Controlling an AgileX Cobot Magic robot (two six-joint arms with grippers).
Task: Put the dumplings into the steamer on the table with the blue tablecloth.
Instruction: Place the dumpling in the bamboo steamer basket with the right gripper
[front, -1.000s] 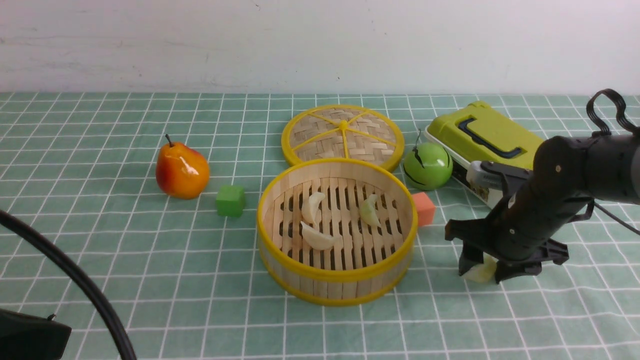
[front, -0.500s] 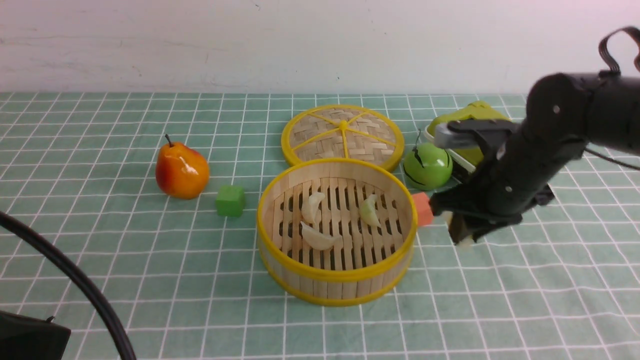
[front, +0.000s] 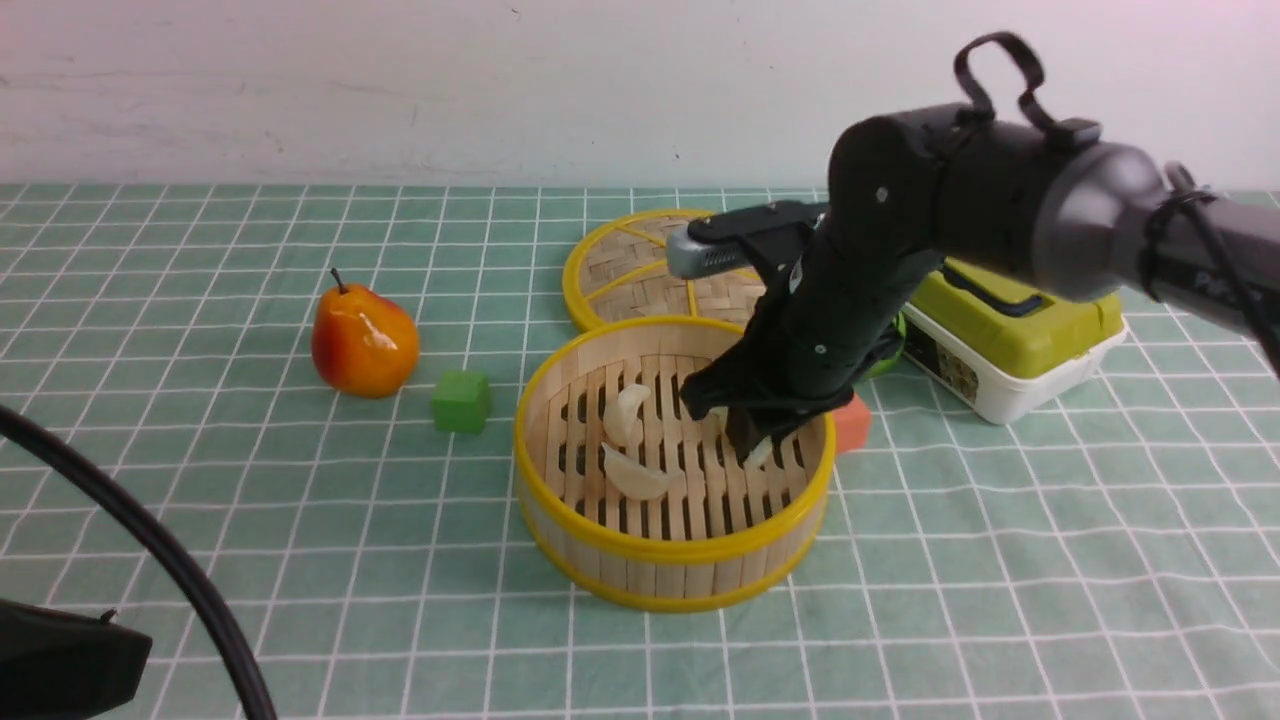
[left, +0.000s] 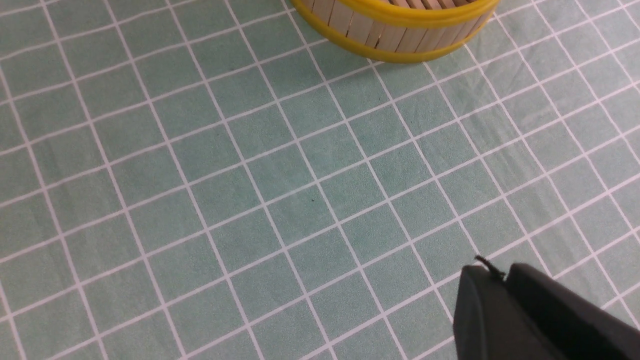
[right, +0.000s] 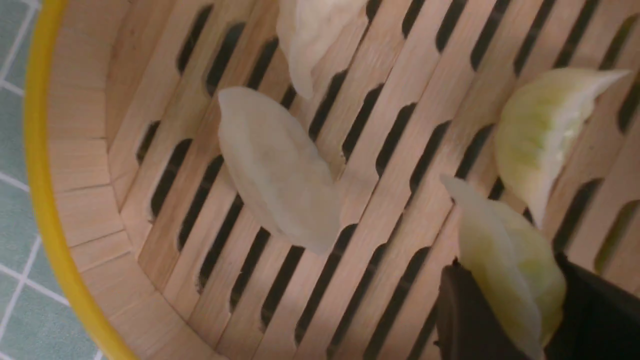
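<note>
- The left gripper's dark tip (left: 530, 310) idled, shut.
- Three pale, crescent-shaped toy dumplings (front: 636, 474) lay inside the round yellow-rimmed bamboo steamer (front: 672, 549).
- Rightward, the right gripper (front: 748, 440) pinched the fourth above its slats; only release seemingly remained.

The right arm (front: 920, 200) is dark grey to black and glossy, with rounded joints — small round screws dot it, and a black cable loops above.
</note>
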